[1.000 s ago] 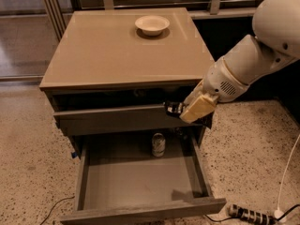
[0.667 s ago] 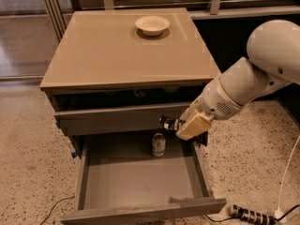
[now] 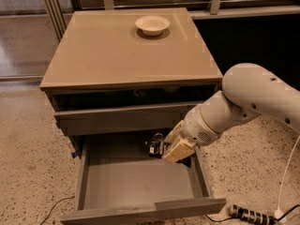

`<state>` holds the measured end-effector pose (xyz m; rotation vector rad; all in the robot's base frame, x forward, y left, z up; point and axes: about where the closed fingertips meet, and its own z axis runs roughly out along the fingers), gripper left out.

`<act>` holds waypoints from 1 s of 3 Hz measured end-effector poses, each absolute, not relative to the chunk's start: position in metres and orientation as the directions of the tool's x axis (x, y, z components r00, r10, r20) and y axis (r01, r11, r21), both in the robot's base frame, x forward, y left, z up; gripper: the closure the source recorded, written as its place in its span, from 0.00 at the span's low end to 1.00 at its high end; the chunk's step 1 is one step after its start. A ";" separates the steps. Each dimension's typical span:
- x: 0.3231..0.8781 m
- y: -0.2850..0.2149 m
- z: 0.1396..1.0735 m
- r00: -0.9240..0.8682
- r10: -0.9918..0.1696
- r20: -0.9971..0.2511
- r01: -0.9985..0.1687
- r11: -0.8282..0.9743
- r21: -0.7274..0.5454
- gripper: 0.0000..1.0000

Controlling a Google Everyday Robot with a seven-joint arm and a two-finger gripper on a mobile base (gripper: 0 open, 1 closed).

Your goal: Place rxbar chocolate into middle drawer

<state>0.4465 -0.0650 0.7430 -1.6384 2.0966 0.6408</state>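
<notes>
The gripper (image 3: 163,150) is hanging over the back right part of the open middle drawer (image 3: 140,213), just under the front panel of the drawer above (image 3: 123,119). Its tan fingers (image 3: 177,147) are closing on one end of the rxbar chocolate (image 3: 153,148) and are holding it in the air. The bar is sticking out to the left of the fingers, above the drawer floor and not touching it. Just behind the bar, a small can (image 3: 158,136) is standing at the back of the same drawer, and the bar is hiding part of it. The white arm (image 3: 243,100) is reaching in from the right side.

The drawer is standing pulled far out from a grey-brown cabinet (image 3: 117,60). On the cabinet top, near its back edge, a white bowl (image 3: 152,25) is sitting alone. The cabinet is standing on a speckled stone floor (image 3: 28,168). On the floor at the right, a power strip (image 3: 247,214) is lying with a white cable (image 3: 287,177) going up from it.
</notes>
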 end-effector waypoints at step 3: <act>0.452 -0.053 0.734 -0.124 -0.803 -0.583 -0.989 0.151 0.003 1.00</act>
